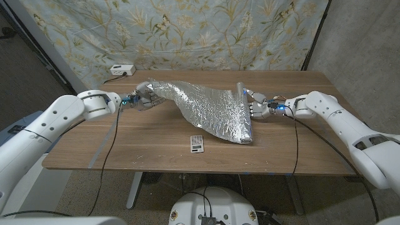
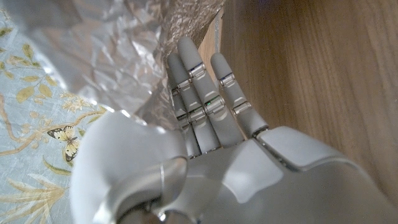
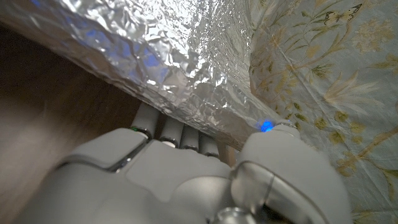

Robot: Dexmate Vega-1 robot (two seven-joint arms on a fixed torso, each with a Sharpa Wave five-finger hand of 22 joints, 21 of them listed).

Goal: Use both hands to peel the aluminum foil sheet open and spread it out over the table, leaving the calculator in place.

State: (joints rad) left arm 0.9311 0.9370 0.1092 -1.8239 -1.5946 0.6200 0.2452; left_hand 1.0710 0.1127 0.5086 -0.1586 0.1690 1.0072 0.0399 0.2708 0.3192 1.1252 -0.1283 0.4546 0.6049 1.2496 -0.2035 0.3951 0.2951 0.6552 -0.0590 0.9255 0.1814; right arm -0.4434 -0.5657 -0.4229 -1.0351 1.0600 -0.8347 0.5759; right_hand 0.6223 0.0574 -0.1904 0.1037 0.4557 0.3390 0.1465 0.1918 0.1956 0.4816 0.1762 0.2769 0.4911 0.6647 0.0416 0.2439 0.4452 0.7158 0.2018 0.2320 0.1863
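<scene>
Where foil (image 1: 209,109) drapes, wooden table (image 1: 156,147), floral backdrop (image 1: 206,28)

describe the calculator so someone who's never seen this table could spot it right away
On the wooden table, look toward the near edge, just in front of the crinkled aluminum foil sheet. The calculator is the small flat pale rectangle lying apart from the foil, its face too small to read.

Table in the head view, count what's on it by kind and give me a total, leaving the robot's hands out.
Aluminum foil sheet: 1
Calculator: 1
White box with a cable at the far edge: 1
Total: 3
</scene>
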